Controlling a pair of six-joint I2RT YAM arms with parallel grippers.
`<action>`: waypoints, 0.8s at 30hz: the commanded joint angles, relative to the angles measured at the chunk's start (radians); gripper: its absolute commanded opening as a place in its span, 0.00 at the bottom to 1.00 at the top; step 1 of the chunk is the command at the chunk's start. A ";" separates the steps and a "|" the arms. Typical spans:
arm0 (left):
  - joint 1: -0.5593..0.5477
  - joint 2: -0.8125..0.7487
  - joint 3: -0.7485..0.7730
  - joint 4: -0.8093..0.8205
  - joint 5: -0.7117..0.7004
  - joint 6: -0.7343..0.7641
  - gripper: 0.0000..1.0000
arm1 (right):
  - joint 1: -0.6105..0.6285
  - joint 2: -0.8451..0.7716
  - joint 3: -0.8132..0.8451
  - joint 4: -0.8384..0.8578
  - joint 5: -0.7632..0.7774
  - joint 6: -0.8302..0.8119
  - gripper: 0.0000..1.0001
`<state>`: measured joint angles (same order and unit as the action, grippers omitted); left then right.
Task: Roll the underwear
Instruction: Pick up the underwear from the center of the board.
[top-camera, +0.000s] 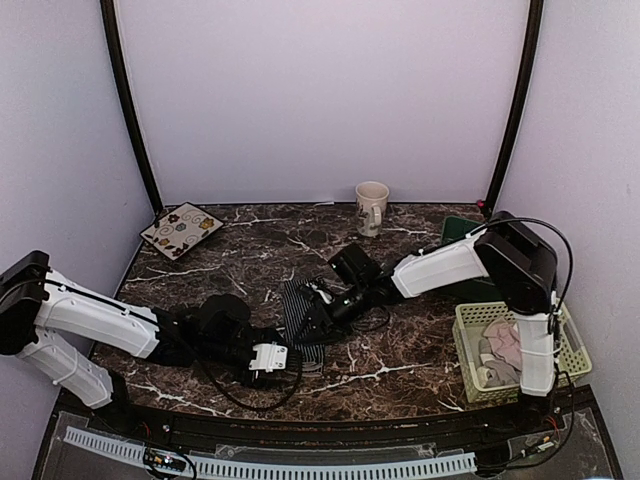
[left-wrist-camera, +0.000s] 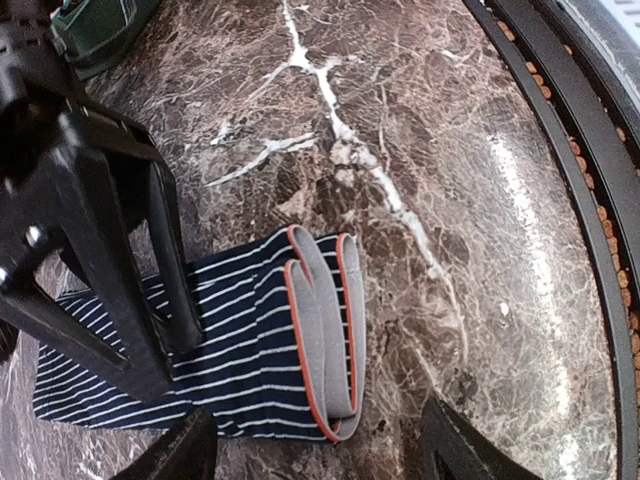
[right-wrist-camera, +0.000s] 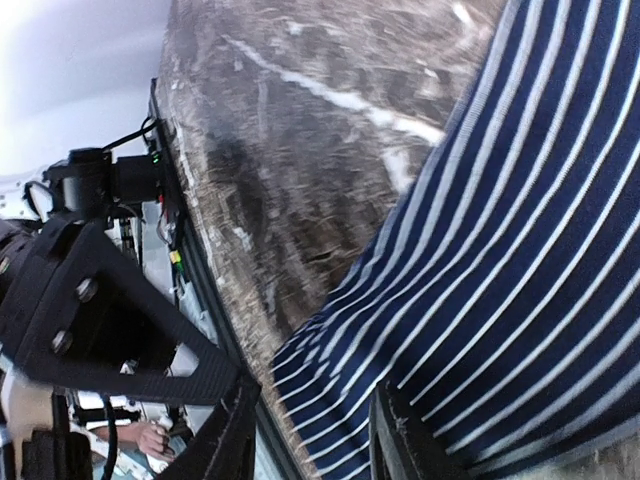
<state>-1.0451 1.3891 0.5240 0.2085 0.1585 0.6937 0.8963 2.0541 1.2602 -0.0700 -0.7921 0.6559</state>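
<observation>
Underwear (left-wrist-camera: 240, 340) in navy with thin white stripes lies flat on the marble table (left-wrist-camera: 420, 130), roughly midway between the two arms. Its grey, orange-edged waistband (left-wrist-camera: 322, 380) is doubled over at one end. No turn of a roll shows in the cloth, so the work seems to be at the laying-out and pinning stage, with rolling not yet begun.

The right gripper (right-wrist-camera: 310, 445) stands on the striped cloth away from the waistband, its fingers partly apart. They are not pinching the cloth yet. The left gripper (left-wrist-camera: 320, 455) hovers near the waistband end, spread wide and empty.

The next move probably calls for the left fingers to drop onto the waistband edge, nip it and tip it over toward the right gripper — tightly, while the far end is kept pinned.

A pink garment (top-camera: 500, 340) waits in the basket (top-camera: 468, 320) — well apart. No brand, label or readable writing shows anywhere.
</observation>
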 joint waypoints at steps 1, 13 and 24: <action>-0.024 0.051 0.006 0.077 -0.011 0.075 0.72 | 0.006 0.082 -0.013 0.066 -0.035 0.000 0.34; -0.071 0.240 -0.037 0.285 -0.179 0.143 0.62 | -0.002 0.186 -0.146 0.038 -0.011 -0.127 0.26; -0.072 0.226 0.072 0.109 -0.231 -0.001 0.09 | 0.015 0.124 -0.164 0.049 0.004 -0.188 0.25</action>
<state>-1.1194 1.6417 0.5400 0.4908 -0.0368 0.7879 0.8837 2.1502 1.1584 0.1406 -0.8944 0.5045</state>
